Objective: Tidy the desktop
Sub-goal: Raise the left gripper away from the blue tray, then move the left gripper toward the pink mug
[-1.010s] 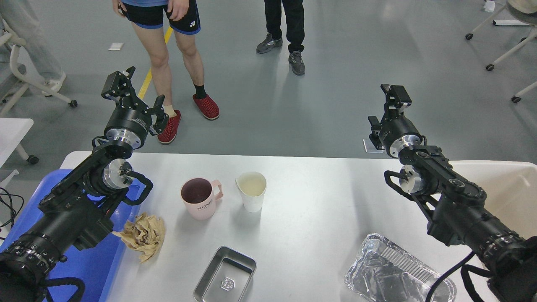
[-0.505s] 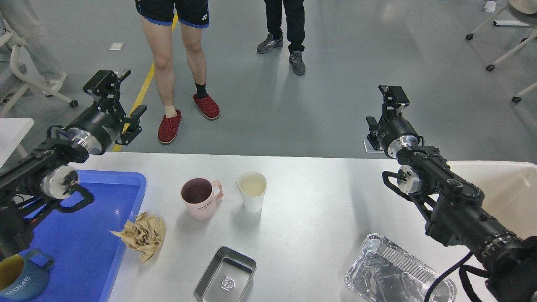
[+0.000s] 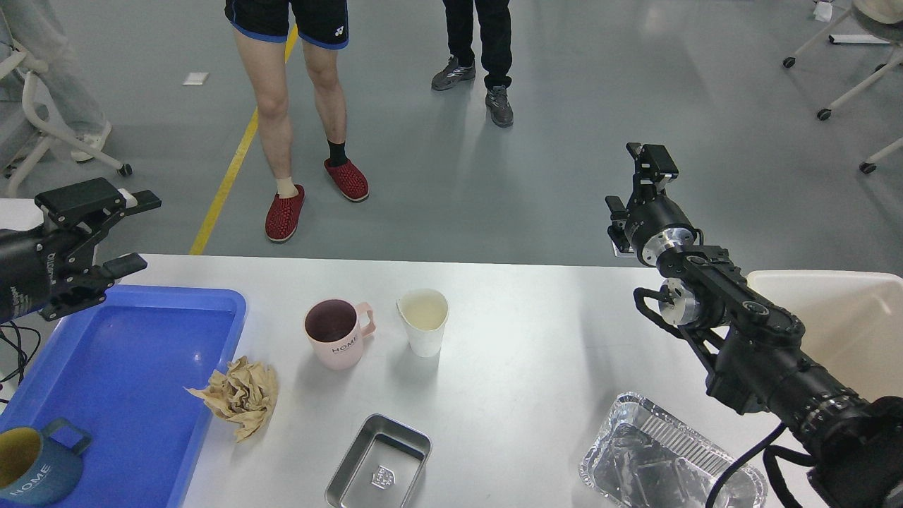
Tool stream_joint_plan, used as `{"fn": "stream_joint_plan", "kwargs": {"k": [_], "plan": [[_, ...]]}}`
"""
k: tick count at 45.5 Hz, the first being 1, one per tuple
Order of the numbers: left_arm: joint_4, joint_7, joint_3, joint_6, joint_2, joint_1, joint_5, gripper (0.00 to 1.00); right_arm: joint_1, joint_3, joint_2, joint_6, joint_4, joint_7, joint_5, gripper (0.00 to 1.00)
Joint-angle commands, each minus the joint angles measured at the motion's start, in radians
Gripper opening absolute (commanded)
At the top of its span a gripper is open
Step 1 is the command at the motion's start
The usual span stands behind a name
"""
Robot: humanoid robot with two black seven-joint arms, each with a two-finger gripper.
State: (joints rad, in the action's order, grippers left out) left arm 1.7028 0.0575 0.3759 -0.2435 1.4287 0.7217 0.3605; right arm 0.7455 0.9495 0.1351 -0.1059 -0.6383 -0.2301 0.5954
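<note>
White counter (image 3: 522,339) on grey floor, pink mug (image 3: 337,333) near far edge. Left hand (image 3: 116,233) open, empty, beyond far-left corner; right hand (image 3: 638,180) raised, open, empty.

The bottom edge is cutting off the blue mug (image 3: 32,471), the steel tray (image 3: 378,463) and the foil container (image 3: 659,458). The left edge is hiding most of the left arm. The right hand (image 3: 638,185) is showing clearly enough to tell its fingers apart.

Lab (grey floor (image 3: 564,141), wheeled chairs (image 3: 839,77)).
</note>
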Motion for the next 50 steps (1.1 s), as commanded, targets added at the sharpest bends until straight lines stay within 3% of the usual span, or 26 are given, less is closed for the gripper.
{"fn": "stream_joint_plan", "kwargs": {"k": [1, 25, 44, 50], "plan": [[0.043, -0.025, -0.023, -0.031, 0.073, -0.005, 0.112, 0.94, 0.005, 0.0, 0.0, 0.0, 0.0, -0.002, 0.0, 1.0], [0.057, -0.024, -0.043, -0.119, 0.268, -0.099, 0.44, 0.9, 0.002, 0.0, 0.0, -0.001, -0.001, 0.0, 0.0, 1.0], [0.051, -0.027, -0.042, -0.105, 0.248, -0.097, 0.446, 0.9, 0.0, 0.0, 0.0, -0.001, -0.001, 0.0, 0.0, 1.0], [0.044, -0.038, -0.038, -0.1, 0.173, -0.09, 0.495, 0.89, -0.002, 0.0, -0.002, -0.001, -0.001, 0.0, 0.0, 1.0]]}}
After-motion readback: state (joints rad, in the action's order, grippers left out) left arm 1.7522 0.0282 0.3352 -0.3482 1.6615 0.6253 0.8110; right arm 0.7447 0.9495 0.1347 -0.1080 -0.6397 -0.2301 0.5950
